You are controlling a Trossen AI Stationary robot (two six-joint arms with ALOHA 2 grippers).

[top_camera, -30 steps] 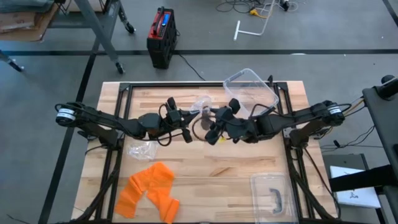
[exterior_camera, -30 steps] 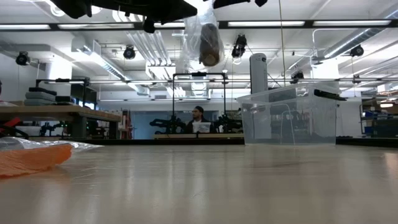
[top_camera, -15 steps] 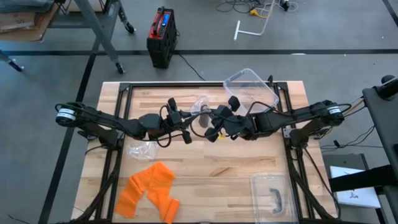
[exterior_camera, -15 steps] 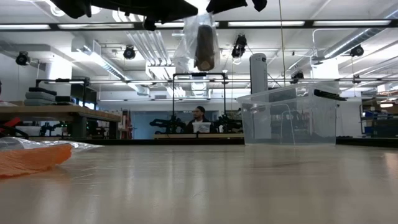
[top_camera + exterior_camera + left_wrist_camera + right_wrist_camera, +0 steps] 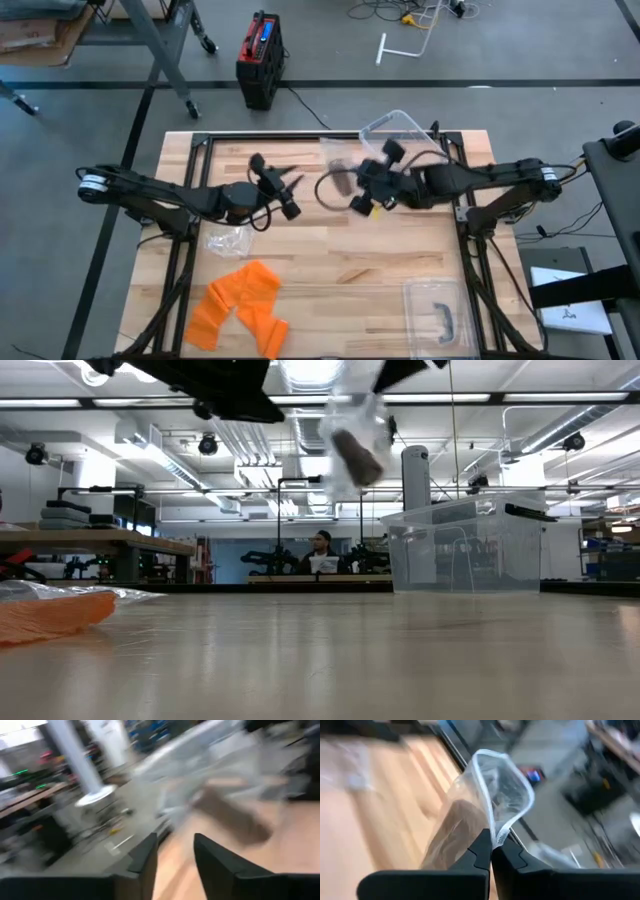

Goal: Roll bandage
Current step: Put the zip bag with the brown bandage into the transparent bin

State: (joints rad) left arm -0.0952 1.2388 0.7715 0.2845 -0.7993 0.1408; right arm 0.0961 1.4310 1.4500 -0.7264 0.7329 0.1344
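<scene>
A clear plastic bag [image 5: 340, 163] with a brown bandage roll [image 5: 457, 832] inside hangs high over the table's far middle. My right gripper [image 5: 492, 845] is shut on it. In the low view the bag [image 5: 352, 440] shows tilted, well above the table. My left gripper [image 5: 280, 190] stands to the left of the bag, open, with nothing between its fingers [image 5: 172, 860]; the bag [image 5: 225, 815] shows blurred ahead of it. An orange bandage [image 5: 240, 305] lies loose on the near left of the table. My right gripper pinches the bag's thick open rim [image 5: 496, 836] between its two fingers. The rim loops up past the fingertips. The bag is lifted clear of the table and hangs tilted, with the brown roll inside it.
A clear bin [image 5: 405, 140] stands at the far right, close behind the right gripper. Its lid [image 5: 435, 310] lies at the near right. A crumpled clear bag [image 5: 228, 240] lies above the orange bandage. The middle of the wooden table [image 5: 340, 260] is bare.
My left gripper has opened, let go of the bag and drawn back toward the table's left edge. My right gripper has shut on the bag's rim and carried it toward the right and far edges. The bag has swung from upright to tilted.
</scene>
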